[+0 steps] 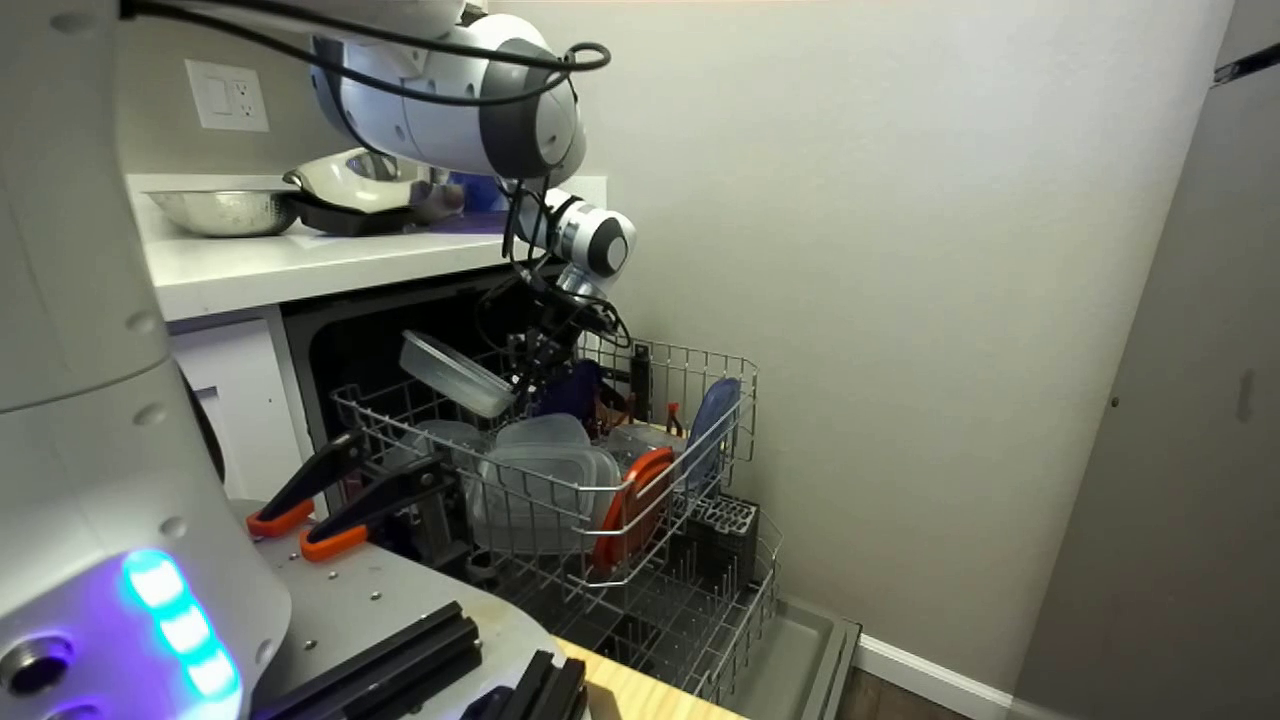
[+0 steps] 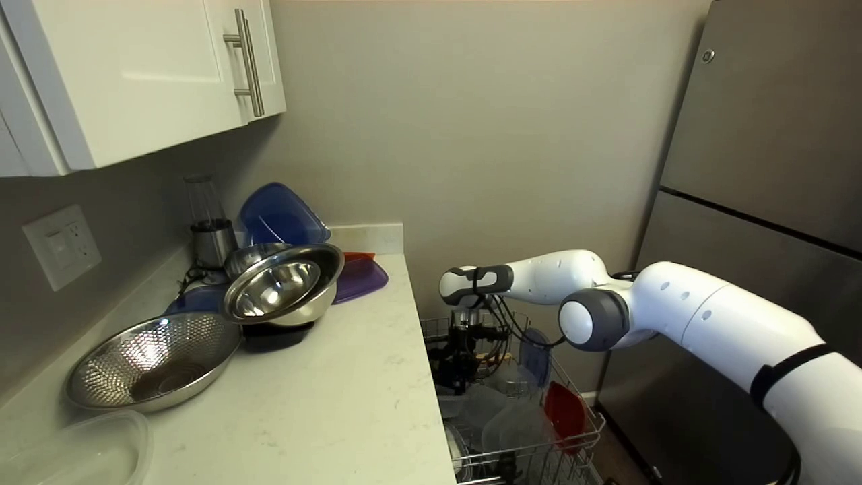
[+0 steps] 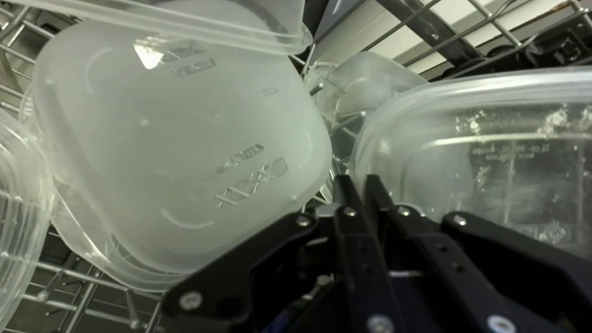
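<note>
Evidently, the jaws stand almost together, with the rim of a clear container (image 3: 485, 185) between their tips; this is judged to be a pinch on that rim. In an exterior view the container (image 1: 455, 375) sits tilted above the upper rack (image 1: 602, 489), its lower end at the jaws. A frosted container (image 3: 185, 138), apparently base up, lies just beside it in the wrist view. A red lid (image 1: 635, 510) and a blue lid (image 1: 714, 430) stand in the rack, apart from the jaws.

Handling, by judgement: thin plastic, light, fairly stiff at the rim and more yielding in the walls. The surface is smooth and probably slippery, more so if damp. Whitish patches show on the container's floor; whether residue or moisture cannot be determined. Breakage is a minor concern; swivelling about a single pinch point is the greater one. The soundest hold is the thickened rim at mid-side, one jaw inside and one outside; a corner hold would leave the weight hanging off balance.
</note>
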Robot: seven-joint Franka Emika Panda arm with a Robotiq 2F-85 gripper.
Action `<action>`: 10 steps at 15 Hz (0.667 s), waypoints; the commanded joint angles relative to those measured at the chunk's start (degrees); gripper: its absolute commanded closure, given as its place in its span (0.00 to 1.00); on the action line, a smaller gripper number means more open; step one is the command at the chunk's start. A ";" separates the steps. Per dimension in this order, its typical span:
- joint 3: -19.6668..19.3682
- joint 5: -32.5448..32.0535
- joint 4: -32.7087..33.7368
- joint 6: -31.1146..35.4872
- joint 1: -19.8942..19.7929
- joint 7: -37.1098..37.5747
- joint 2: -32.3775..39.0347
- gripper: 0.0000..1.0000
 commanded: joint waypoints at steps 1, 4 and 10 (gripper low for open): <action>0.52 2.05 -9.42 5.30 -1.31 1.01 -4.10 0.65; 0.46 2.57 -15.22 9.00 -1.81 0.02 -6.76 0.47; 0.78 3.20 -25.52 12.82 -2.76 -1.49 -12.59 0.10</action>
